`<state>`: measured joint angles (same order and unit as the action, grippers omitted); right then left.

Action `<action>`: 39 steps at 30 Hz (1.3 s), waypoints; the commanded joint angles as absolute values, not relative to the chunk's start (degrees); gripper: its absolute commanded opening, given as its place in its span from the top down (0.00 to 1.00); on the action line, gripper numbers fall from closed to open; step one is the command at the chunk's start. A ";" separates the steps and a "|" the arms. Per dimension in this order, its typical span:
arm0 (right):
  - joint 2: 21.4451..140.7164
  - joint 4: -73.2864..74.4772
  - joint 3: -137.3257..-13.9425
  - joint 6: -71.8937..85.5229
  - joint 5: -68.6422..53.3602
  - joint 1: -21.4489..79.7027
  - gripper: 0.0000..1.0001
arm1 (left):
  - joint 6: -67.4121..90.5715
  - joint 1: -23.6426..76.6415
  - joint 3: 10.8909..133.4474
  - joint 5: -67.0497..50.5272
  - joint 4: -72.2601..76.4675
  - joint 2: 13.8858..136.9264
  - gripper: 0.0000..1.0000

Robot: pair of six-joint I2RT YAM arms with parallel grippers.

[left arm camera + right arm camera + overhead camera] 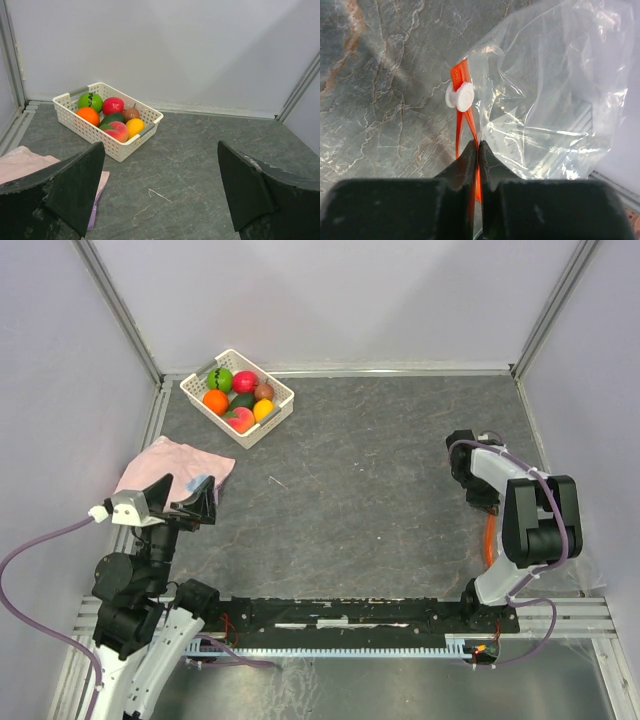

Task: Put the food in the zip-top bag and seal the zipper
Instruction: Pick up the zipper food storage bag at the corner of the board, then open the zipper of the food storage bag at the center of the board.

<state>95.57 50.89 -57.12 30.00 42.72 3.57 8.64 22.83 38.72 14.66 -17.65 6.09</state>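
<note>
Your right gripper (477, 146) has its two dark fingers pinched almost together on the zipper (459, 75). The thin orange-red strip is caught flat between the pads. In the right wrist view its long axis runs straight away from the fingers, up the frame, in line with the gripper. A small white round slider (460, 95) sits on the strip just beyond the fingertips.

The zip-top bag (545, 100) spreads to the right of the strip as clear, glossy, wrinkled film lying on the mottled grey stone-look table (380, 100). From above, only a short orange piece shows beside the right arm near the table's right edge. The film itself is hard to pick out there, so you cannot judge how far the bag extends.

Your left gripper (160, 165) stands wide apart and holds nothing. It is above the table's left side, with the soft pink cloth (20, 162) just below it. The food (112, 117), smooth round pieces in mixed colours, sits in the white perforated basket (125, 150) at the far left corner, well apart from the bag.
</note>
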 commanded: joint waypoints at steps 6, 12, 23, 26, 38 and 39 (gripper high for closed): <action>88.13 49.03 -59.12 28.41 40.02 3.96 0.98 | 10.97 22.49 40.25 10.55 -17.08 9.13 0.00; 83.26 47.87 -61.04 26.63 35.40 6.83 0.98 | 13.53 22.46 43.10 5.57 -18.36 15.56 0.00; 76.02 40.40 -64.10 25.41 24.19 17.91 0.98 | 21.57 22.50 44.50 -6.44 -16.61 27.81 0.00; 75.58 38.08 -64.95 25.42 20.23 20.24 0.98 | 24.40 22.45 42.90 -9.68 -13.56 30.68 0.02; 77.42 30.60 -67.84 28.46 7.97 26.27 0.98 | 34.79 25.06 36.00 -14.76 1.66 39.88 0.06; 77.65 30.15 -68.22 28.85 7.26 26.67 0.98 | 35.56 25.93 35.32 -14.07 3.42 40.71 0.06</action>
<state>77.12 35.29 -64.93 26.61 12.53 25.28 29.61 23.75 37.17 -12.86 -6.55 38.59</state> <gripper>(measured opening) 0.025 0.944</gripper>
